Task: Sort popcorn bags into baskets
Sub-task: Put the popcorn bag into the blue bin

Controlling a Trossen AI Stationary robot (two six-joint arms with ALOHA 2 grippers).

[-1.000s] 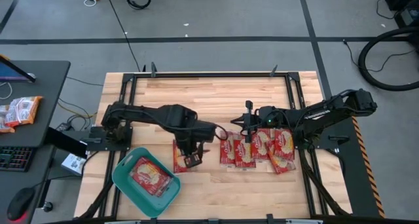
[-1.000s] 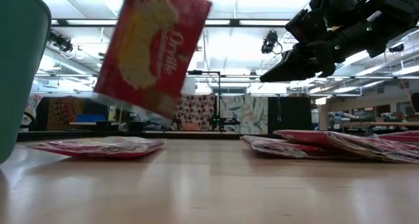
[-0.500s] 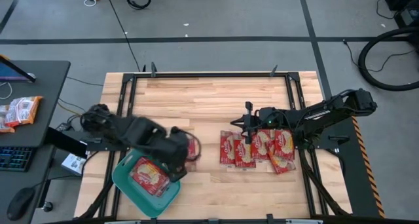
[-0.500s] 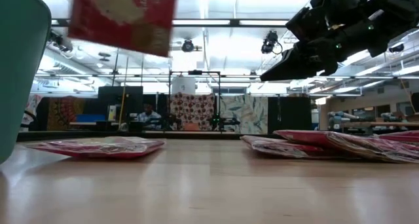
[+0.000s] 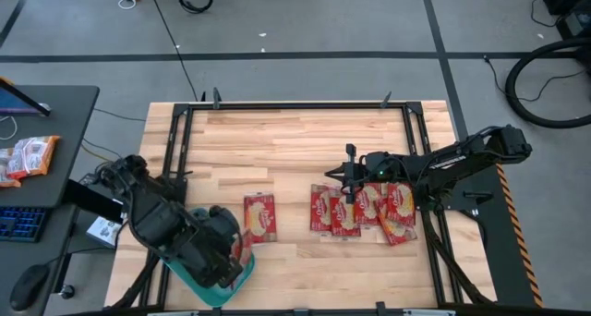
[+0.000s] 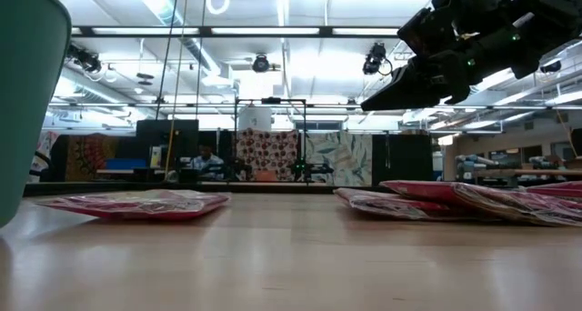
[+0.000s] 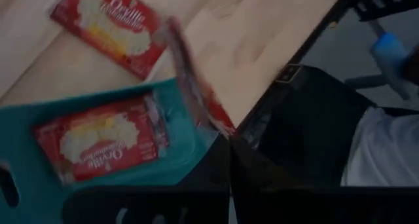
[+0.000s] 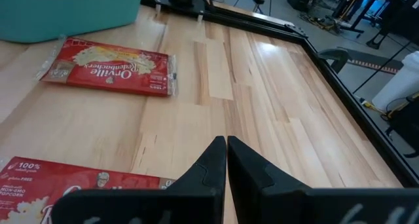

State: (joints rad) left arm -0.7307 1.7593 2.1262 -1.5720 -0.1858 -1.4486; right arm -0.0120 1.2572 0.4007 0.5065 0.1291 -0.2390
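Observation:
My left gripper (image 5: 231, 248) hangs over the teal basket (image 5: 181, 257) at the table's near left and is shut on a red popcorn bag (image 7: 196, 86), seen edge-on in the left wrist view. Another bag (image 7: 98, 140) lies flat inside the basket (image 7: 26, 112). One bag (image 5: 259, 216) lies flat on the wood beside the basket, and shows too in the right wrist view (image 8: 108, 67). Several bags (image 5: 365, 210) lie overlapping in a row at the right. My right gripper (image 5: 332, 174) is shut and hovers above that row's left end, touching nothing (image 6: 377, 102). My left gripper pinches the popcorn bag by one end (image 7: 221, 124) between its two fingers. The bag is lifted clear and sticks out away from the fingers, above the basket's rim. The fingers themselves are dark and hide the exact place of contact.
The basket's wall (image 6: 27, 93) fills the low view's left edge. Black frame rails (image 5: 295, 104) run around the table. Bare wood lies across the far half (image 5: 295, 140). A side desk with an orange-and-white packet (image 5: 28, 157) stands off the left edge.
My left arm has lifted the popcorn bag up out of the low view. It has swung it from beside the loose bag toward the table's near left, over the basket. The loose bag on the wood has stayed in place.

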